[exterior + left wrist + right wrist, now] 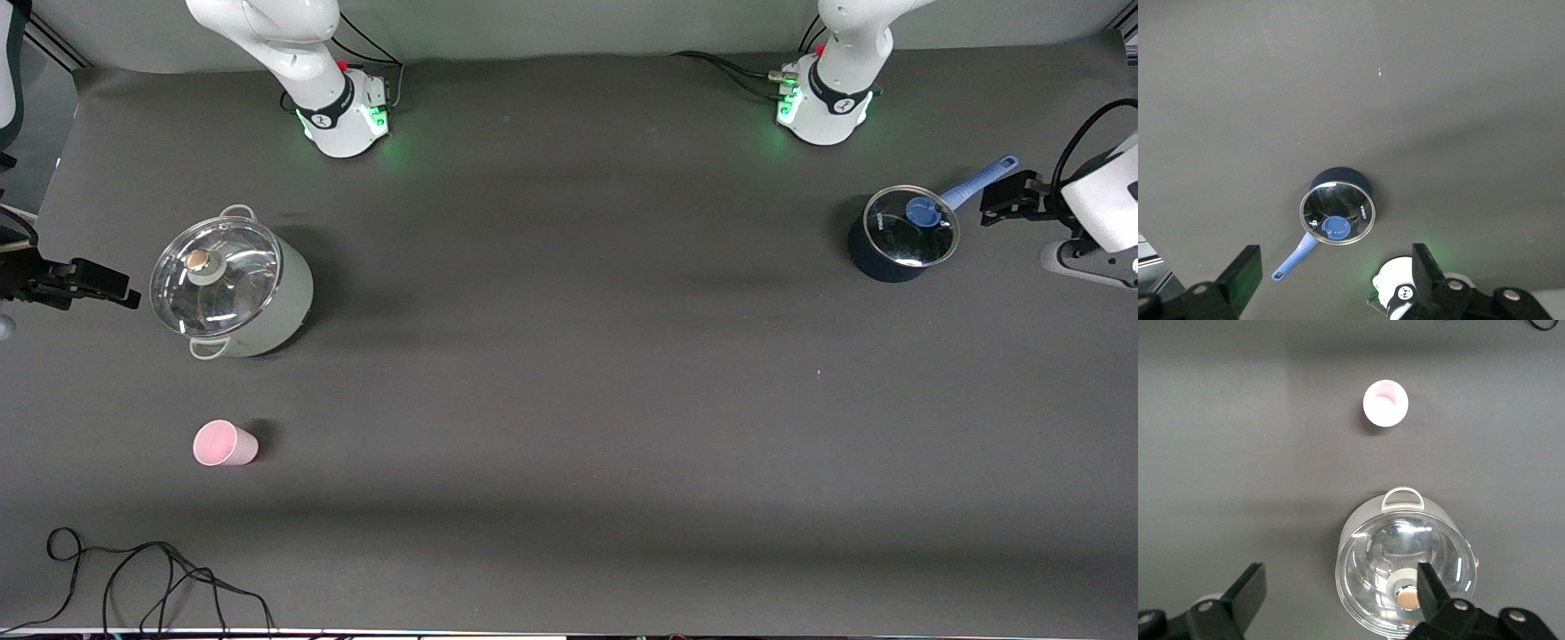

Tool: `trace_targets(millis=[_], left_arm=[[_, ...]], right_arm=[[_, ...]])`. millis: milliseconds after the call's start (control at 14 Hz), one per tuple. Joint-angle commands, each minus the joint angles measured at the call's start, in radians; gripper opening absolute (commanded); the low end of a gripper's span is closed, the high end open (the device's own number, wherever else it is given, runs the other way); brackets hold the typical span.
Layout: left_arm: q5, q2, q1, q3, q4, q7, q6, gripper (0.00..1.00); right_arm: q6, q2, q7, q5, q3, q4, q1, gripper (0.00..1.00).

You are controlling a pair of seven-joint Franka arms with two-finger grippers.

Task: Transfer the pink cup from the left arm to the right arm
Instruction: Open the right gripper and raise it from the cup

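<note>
Both grippers' fingers (1245,270) wide apart, empty.

A high front camera overlooks the whole table (569,400); both wrist cameras look straight down from well above it.
</note>
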Motion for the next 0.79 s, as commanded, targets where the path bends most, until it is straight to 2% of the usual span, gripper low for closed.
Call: trace_targets(millis=[0, 143, 286, 357, 500, 714], left_arm=[[0.014, -0.011, -0.011, -0.006, -0.053, -0.01, 0.011, 1.0], [0.012, -0.036, -0.011, -0.007, -0.093, -0.012, 0.036, 1.0], [-0.018, -0.062, -0.004, -0.007, -0.131, -0.036, 0.055, 1.0], [-0.05, -0.088, 0.001, -0.003, -0.168, -0.047, 0.084, 1.0], [-0.064, -0.137, 0.001, -0.001, -0.242, -0.049, 0.158, 1.0], [-0.069, -0.168, -0.013, -0.012, -0.292, -0.098, 0.22, 1.0]], right_arm=[[0.012, -0.03, 0.019, 0.017, -0.003, -0.024, 0.008, 1.0], [0.012, -0.038, 0.018, 0.017, -0.019, -0.026, 0.042, 1.0], [0.012, -0.04, 0.016, 0.017, -0.145, -0.024, 0.156, 1.0], [0.012, -0.041, 0.016, 0.017, -0.173, -0.024, 0.186, 1.0], [0.012, -0.043, 0.016, 0.016, -0.185, -0.02, 0.198, 1.0], [0.012, -0.041, 0.014, 0.013, -0.185, -0.015, 0.198, 1.0]])
